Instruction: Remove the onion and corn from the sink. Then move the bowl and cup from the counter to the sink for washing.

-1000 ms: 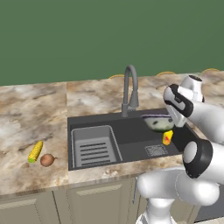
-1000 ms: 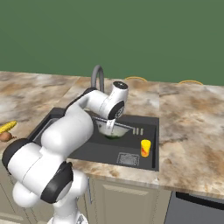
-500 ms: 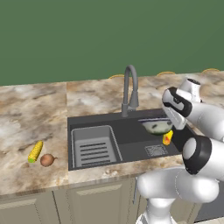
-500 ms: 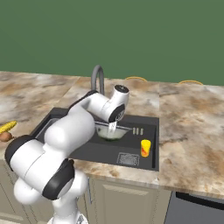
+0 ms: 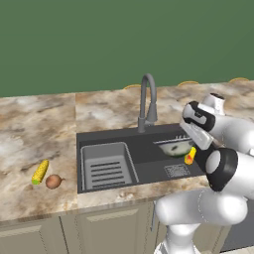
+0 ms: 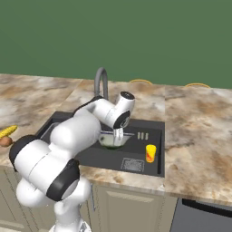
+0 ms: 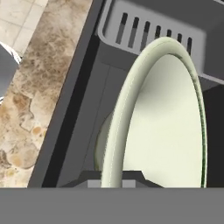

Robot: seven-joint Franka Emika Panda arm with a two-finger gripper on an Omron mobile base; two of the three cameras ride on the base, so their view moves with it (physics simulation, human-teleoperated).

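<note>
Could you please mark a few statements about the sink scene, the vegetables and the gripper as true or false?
1. The corn and the onion lie on the counter left of the sink. True.
2. The cup stands on the counter. False: it stands inside the sink, near its right wall.
3. The gripper is shut on the rim of the bowl. True.
4. The bowl rests on the counter beside the faucet. False: it is held over the sink basin.
5. The onion is in the ribbed rack. False: it is on the counter.
</note>
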